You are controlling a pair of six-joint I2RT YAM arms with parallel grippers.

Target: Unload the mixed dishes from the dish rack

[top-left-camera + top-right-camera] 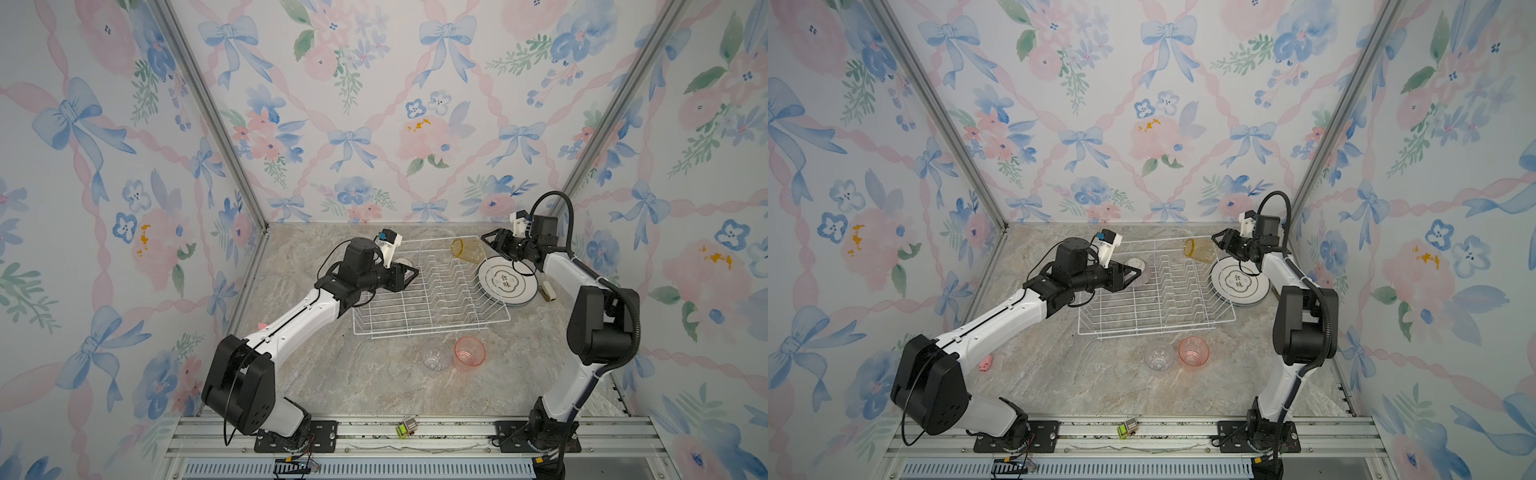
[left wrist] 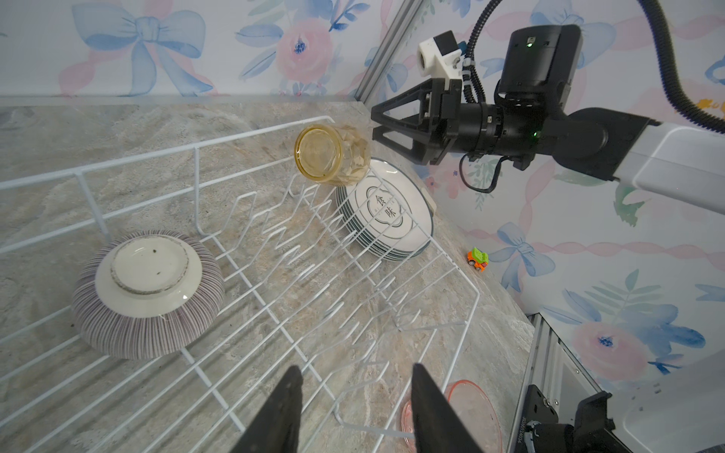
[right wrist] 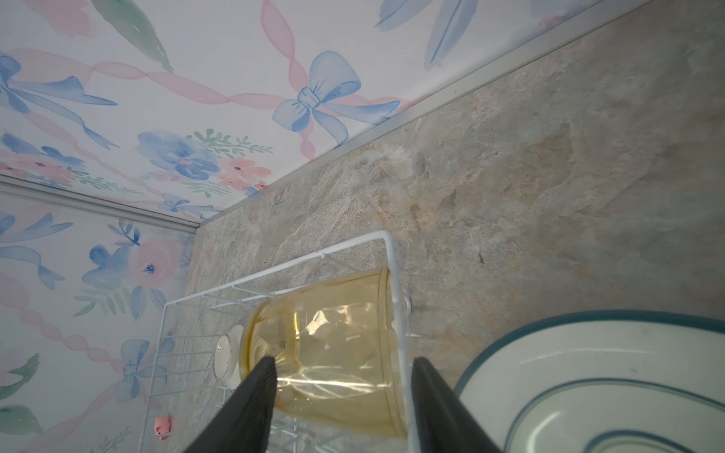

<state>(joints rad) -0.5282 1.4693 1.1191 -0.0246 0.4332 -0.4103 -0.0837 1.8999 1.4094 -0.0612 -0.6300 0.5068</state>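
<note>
**A:** Which step is in hand?

**B:** The yellow tumbler point(image 2: 333, 155), I'd say. It lies on its side in the far right corner of the dish rack point(image 1: 395, 307). The right gripper point(image 2: 374, 122) hovers just beside one end of it, jaws parted, holding nothing.

**A:** How should it go in?

**B:** Straddle the body across its width, about mid-length, and close gently. It looks faceted and glossy, so probably slippery. In the right wrist view the rack's end wire crosses in front of the tumbler, and one finger seems to sit outside that wire. Both fingers should be inside the wire before closing. Then lift straight up before swinging away, because the stack of plates point(image 1: 505, 282) sits on the counter point(image 1: 332, 374) just beside the rack's right end.

**A:** And the other arm?

**B:** The left gripper point(image 2: 355, 370) is spread and empty over the rack, near the upturned ribbed bowl point(image 2: 147, 294) in the rack's far left corner. The clear tumbler point(image 1: 435, 360) and pink tumbler point(image 1: 469, 351) stand on the counter near the rack's front edge.

**A:** What can't you make out?

**B:** In both top views the left gripper hides most of the bowl. I can't count the plates. I also can't tell whether the tumbler rests on the prongs or on the rim wire. A small beige object point(image 1: 547, 291) on the counter beside the plates is too small to name.
</note>
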